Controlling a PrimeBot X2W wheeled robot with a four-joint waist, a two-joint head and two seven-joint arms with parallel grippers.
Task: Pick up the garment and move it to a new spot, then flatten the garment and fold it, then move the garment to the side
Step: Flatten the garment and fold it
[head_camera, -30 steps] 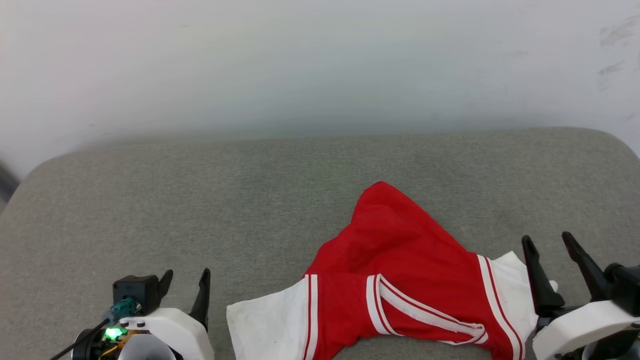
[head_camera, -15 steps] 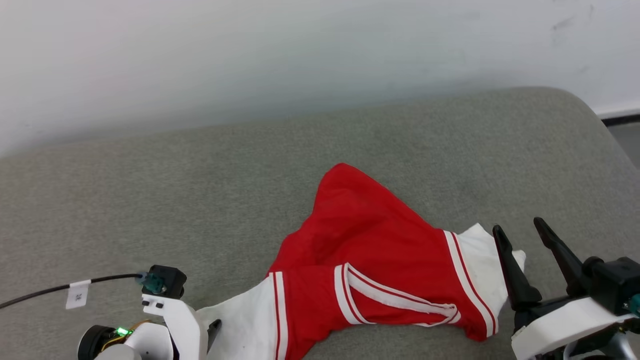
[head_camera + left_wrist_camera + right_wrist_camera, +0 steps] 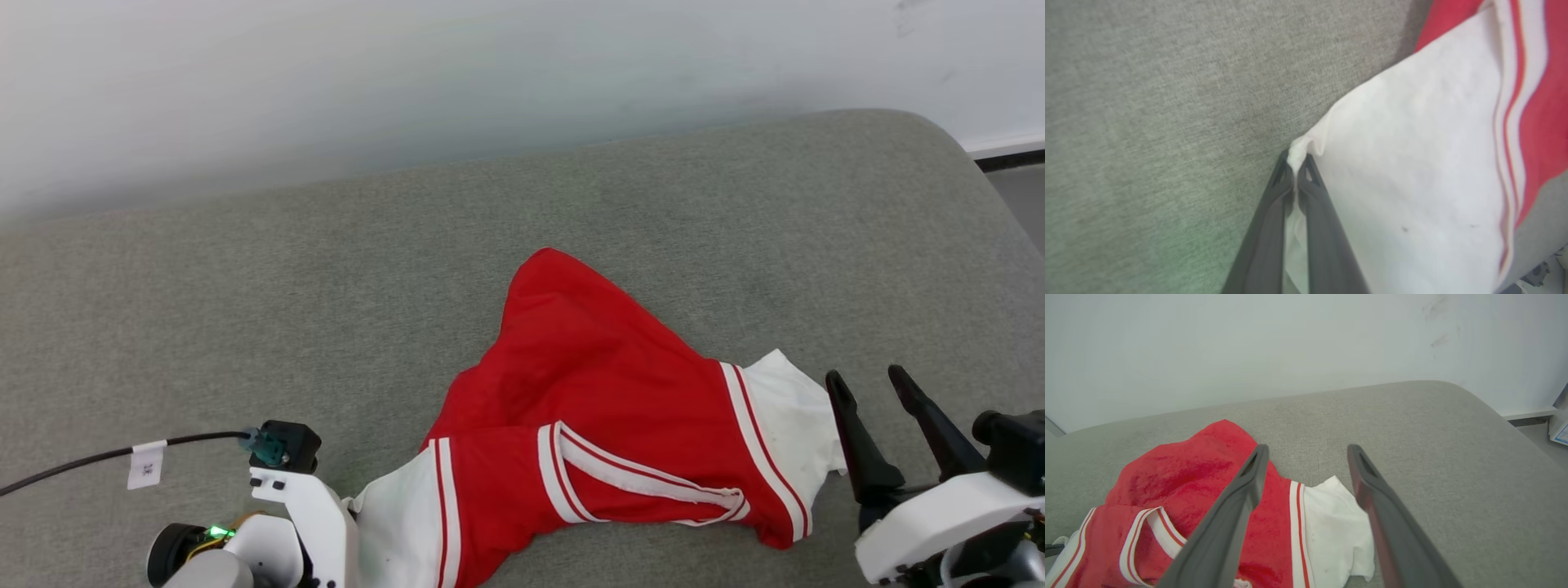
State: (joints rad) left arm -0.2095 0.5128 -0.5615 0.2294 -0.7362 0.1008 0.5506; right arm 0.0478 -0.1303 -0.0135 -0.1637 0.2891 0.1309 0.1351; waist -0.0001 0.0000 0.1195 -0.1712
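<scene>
Pinches the near-left white corner of the shirt (image 3: 604,408) with the left fingers (image 3: 1267,237).
Shuts them tight on a tuck of white cloth, from wide open a second ago; holds the right fingers (image 3: 853,441) spread wide and empty just right of the shirt's white right edge. Leaves the shirt crumpled on the grey cushion (image 3: 326,286), near and right of middle, not yet lifted. Looks ready for the lift to a new spot.

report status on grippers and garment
Left gripper shut on garment at its white corner. Right gripper open, holding nothing. Garment crumpled on grey cushion.
</scene>
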